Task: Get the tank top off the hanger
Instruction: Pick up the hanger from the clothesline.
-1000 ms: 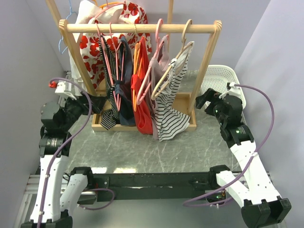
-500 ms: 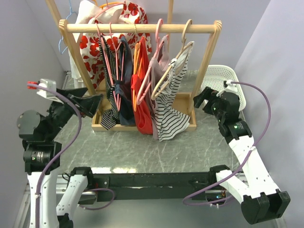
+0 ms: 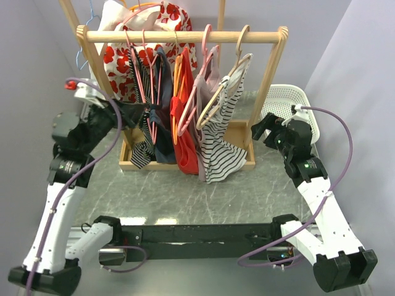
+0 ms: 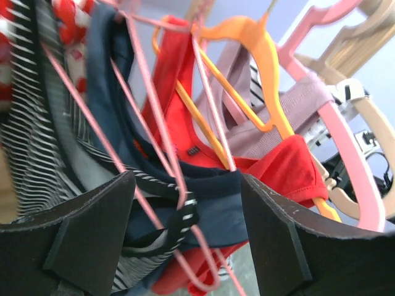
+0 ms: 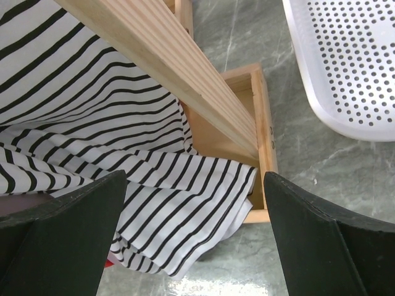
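Several tops hang on hangers from a wooden rack: a dark striped one, a navy tank top, a red one, a mauve one and a white striped tank top. My left gripper is open at the left end of the row. In the left wrist view its jaws stand wide around the navy top and a thin pink hanger, not closed on either. My right gripper is open and empty by the rack's right post, above the white striped top's hem.
A white perforated basket stands at the back right and also shows in the right wrist view. The rack's wooden base tray sits on the marble table. A red floral garment hangs behind the rack.
My left arm has swung up and to the right, bringing its open gripper in among the hanging tops at the navy one. The right arm has barely moved.
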`<state>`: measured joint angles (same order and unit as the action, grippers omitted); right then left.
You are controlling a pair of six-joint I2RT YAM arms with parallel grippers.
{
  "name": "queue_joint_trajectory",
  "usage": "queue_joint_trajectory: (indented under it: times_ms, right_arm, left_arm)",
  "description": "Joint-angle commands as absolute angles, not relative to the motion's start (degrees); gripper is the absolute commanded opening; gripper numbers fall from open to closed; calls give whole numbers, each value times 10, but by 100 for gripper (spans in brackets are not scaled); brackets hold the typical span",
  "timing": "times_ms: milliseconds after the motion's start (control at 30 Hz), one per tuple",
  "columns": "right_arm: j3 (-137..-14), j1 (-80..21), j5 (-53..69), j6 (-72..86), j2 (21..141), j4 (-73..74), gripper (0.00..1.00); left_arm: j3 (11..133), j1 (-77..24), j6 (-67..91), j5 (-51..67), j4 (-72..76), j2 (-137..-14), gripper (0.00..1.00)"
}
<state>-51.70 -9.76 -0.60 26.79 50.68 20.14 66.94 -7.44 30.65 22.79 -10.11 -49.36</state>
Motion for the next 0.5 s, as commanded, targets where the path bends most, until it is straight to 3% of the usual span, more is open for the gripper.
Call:
queue_joint_trajectory:
  times_ms: [0, 167, 467]
  right_arm:
    - [-511, -99, -6, 274, 498, 178, 100]
    - [-512, -98, -13, 271, 501, 189, 100]
    - [-496, -98, -25, 266, 489, 186, 100]
  left_arm:
    - [693, -161, 283, 120, -72, -507, 75]
    - [722, -249, 246, -35, -98, -539, 75]
    - [694, -291, 246, -137, -91, -497, 73]
